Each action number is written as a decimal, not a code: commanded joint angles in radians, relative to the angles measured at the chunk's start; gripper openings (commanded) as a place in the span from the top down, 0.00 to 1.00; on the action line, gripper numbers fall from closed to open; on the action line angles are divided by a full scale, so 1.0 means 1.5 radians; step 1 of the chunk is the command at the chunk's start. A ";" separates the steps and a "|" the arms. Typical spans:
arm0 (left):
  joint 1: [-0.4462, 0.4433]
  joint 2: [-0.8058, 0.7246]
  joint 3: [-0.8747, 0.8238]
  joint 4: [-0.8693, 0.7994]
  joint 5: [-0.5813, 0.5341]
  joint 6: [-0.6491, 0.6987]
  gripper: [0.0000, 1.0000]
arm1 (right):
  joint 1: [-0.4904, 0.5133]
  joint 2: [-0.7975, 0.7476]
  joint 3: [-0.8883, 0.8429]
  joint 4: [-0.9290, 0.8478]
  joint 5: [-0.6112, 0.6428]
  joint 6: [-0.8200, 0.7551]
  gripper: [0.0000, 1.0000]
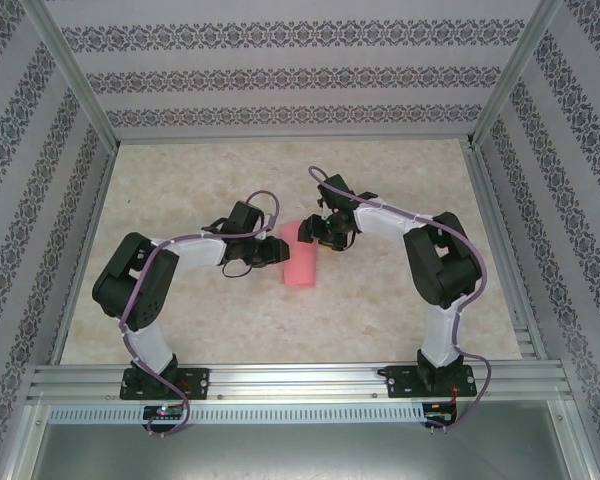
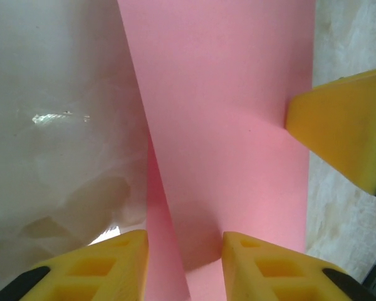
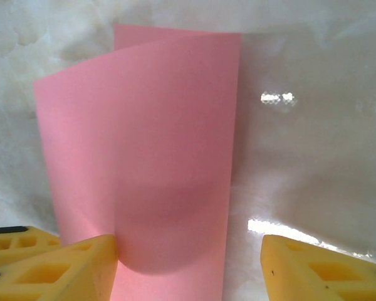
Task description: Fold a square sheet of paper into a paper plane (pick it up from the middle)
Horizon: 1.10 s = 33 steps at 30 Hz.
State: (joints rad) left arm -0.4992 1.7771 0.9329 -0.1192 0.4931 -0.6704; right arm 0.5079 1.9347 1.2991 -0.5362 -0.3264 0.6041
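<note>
The pink-red square sheet of paper (image 1: 300, 264) lies folded over on the table between both grippers. My left gripper (image 1: 272, 250) stands open at the sheet's left edge. In the left wrist view the paper (image 2: 225, 125) runs under the open left gripper (image 2: 185, 266), its upper flap slanting away from the lower layer. My right gripper (image 1: 312, 233) is open at the sheet's far end. Through the right wrist camera the paper (image 3: 150, 144) bows up loosely, and the right gripper (image 3: 188, 266) straddles its right edge, one fingertip (image 3: 81, 266) touching the paper.
The marble-patterned table (image 1: 400, 300) is ringed by aluminium rails and patterned walls. A yellow fingertip of the right gripper (image 2: 344, 132) rests at the sheet's edge in the left wrist view. The left gripper's finger (image 3: 12, 241) shows at lower left in the right wrist view.
</note>
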 commanded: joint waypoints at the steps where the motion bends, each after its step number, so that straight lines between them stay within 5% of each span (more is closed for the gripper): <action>1: -0.010 0.012 0.026 0.011 0.009 0.010 0.65 | -0.005 -0.040 -0.014 0.020 -0.019 0.002 0.36; 13: -0.013 0.036 0.049 -0.008 0.001 0.026 0.68 | -0.002 -0.070 -0.067 0.007 -0.058 -0.047 0.28; 27: -0.012 0.045 0.075 -0.032 -0.013 0.028 0.68 | 0.005 -0.014 -0.036 0.002 -0.029 -0.027 0.48; 33: -0.012 0.000 0.064 -0.041 -0.100 -0.004 0.63 | 0.003 -0.002 -0.052 0.026 -0.015 0.013 0.52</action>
State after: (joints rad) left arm -0.5060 1.8286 1.0203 -0.1558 0.4286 -0.6540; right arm 0.5087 1.9072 1.2175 -0.5251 -0.3809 0.5827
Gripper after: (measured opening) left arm 0.362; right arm 0.480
